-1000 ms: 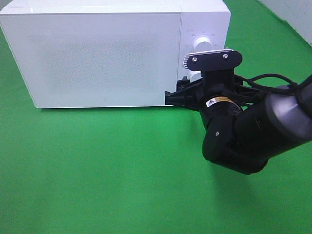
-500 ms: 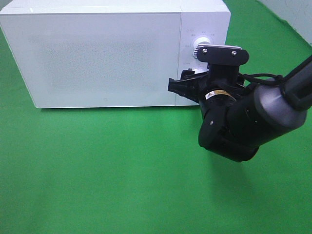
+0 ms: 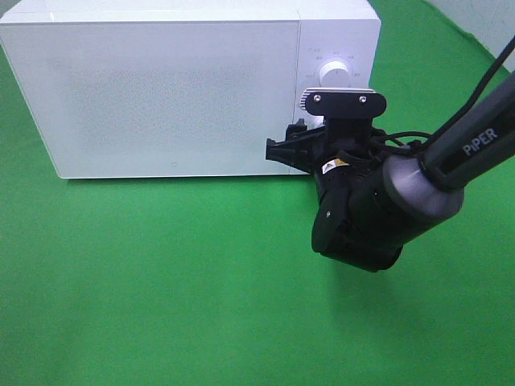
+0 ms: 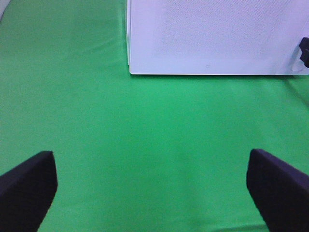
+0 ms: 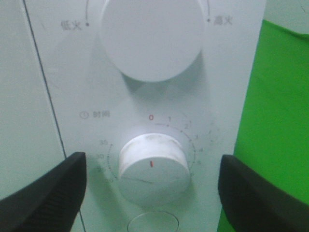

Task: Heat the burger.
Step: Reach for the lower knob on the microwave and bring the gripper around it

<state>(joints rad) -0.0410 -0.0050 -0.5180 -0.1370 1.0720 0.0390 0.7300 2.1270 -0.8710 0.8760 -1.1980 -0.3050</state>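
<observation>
I cannot see the burger in any view. The white box-shaped microwave oven [image 3: 177,88] has its matt, finely speckled door shut, so I judge the burger is inside, though nothing confirms it.

The thing to handle now is the small white round plastic timer dial [image 5: 153,166] on the control panel, below the larger smooth white power dial [image 5: 150,36]. The timer dial's red mark points up at the red 0 of the printed scale, so I take it as not yet turned. It looks rigid and smooth-faced, probably slippery. I would pinch it across its cylindrical rim and twist, expecting some resistance from the timer.

The right gripper [image 5: 152,191] is spread wide, with its black ribbed fingers [image 5: 43,193] flanking the timer dial on either side, clear of it and holding nothing. The left gripper [image 4: 153,191] is also spread wide and empty. It hangs over the flat green cloth [image 3: 161,281] in front of the oven, well apart from the door.
</observation>
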